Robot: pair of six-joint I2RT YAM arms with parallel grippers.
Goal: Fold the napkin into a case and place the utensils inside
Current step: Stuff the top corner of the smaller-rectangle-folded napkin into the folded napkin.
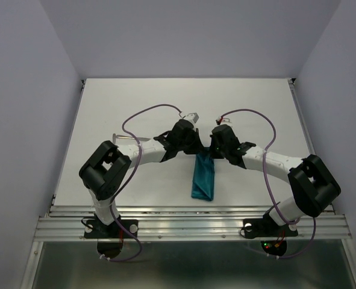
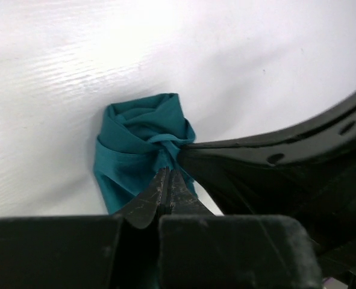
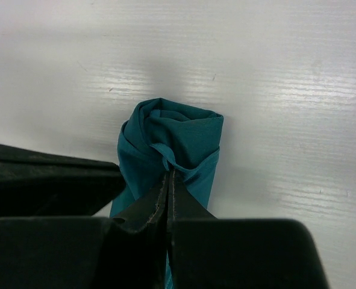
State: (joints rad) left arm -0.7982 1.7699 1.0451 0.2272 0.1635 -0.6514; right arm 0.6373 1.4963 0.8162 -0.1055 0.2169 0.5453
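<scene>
Fingers (image 2: pixel 156 195) of the left gripper (image 2: pixel 167 174) shut tight, nipping a twisted fold of the napkin (image 2: pixel 135 150); right gripper (image 3: pixel 167 176) likewise closed on the same bunched end. Top view only: napkin a narrow strip running from both grippers toward the near table (image 1: pixel 135 180) edge; slim silver utensil (image 1: pixel 124 136) lying well left, apart

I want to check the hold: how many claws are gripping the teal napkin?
2. The left claw pinches the napkin's far end from the left; the right claw pinches the same end from the right, beside it. Neither is hidden.
</scene>
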